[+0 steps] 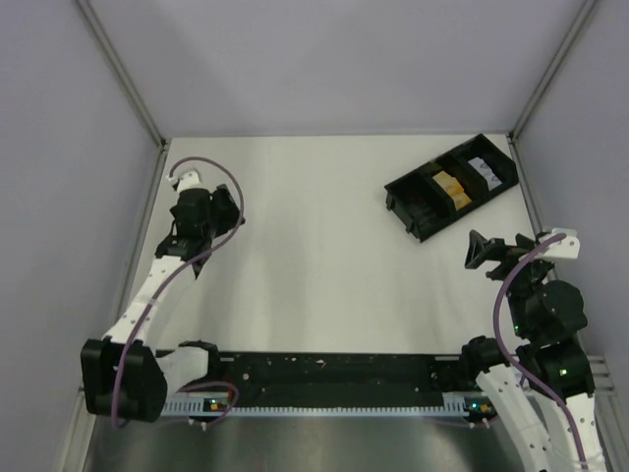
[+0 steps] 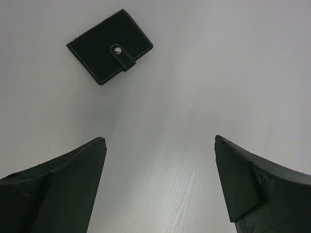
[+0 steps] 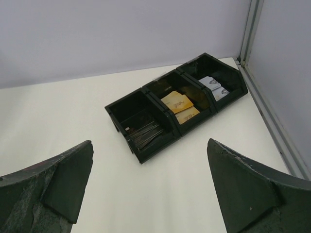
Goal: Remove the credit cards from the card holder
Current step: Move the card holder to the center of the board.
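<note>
The card holder (image 2: 109, 46) is a small black wallet with white stitching, lying flat and closed on the white table, its tab snapped shut. It shows only in the left wrist view, ahead and to the left of my left gripper (image 2: 160, 140). That gripper is open and empty above bare table. In the top view my left gripper (image 1: 228, 208) is at the left of the table and the holder is hidden there. No card shows at the holder. My right gripper (image 3: 149, 143) is open and empty, short of the tray; in the top view it (image 1: 480, 251) is at the right.
A long black compartmented tray (image 1: 408, 192) stands at the back right. It holds orange-yellow cards (image 3: 179, 103) in the middle bin, white items (image 3: 214, 86) in the far bin and dark flat cards (image 3: 146, 131) in the near bin. Grey walls with metal rails enclose the table.
</note>
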Available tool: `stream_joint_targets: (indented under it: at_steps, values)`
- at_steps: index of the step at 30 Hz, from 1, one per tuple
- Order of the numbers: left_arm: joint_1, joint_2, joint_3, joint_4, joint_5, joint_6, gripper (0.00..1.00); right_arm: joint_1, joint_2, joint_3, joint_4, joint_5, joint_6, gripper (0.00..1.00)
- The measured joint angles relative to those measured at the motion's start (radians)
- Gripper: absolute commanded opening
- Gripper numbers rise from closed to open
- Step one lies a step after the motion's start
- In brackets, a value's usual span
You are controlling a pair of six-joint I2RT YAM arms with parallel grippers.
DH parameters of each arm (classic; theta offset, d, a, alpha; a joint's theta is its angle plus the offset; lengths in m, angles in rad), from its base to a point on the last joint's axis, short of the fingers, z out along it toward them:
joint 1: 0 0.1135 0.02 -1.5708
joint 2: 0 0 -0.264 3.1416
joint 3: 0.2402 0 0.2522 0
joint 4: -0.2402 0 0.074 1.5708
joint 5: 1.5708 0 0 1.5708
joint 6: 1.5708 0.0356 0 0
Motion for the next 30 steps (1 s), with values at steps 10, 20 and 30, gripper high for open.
stream_joint_targets:
  at_steps: [10, 20, 30]
  values:
    - [0.286, 0.317, -0.029, 0.202, 0.128, -0.268, 0.8, 0.0, 0.0, 0.0, 0.0, -0.028, 0.0, 0.99]
    - [0.418, 0.619, -0.003, 0.451, 0.349, -0.411, 0.54, 0.0, 0.0, 0.0, 0.0, -0.045, 0.0, 0.99]
    - [0.472, 0.784, 0.042, 0.669, 0.506, -0.483, 0.51, 0.0, -0.003, -0.015, 0.008, -0.046, 0.0, 0.99]
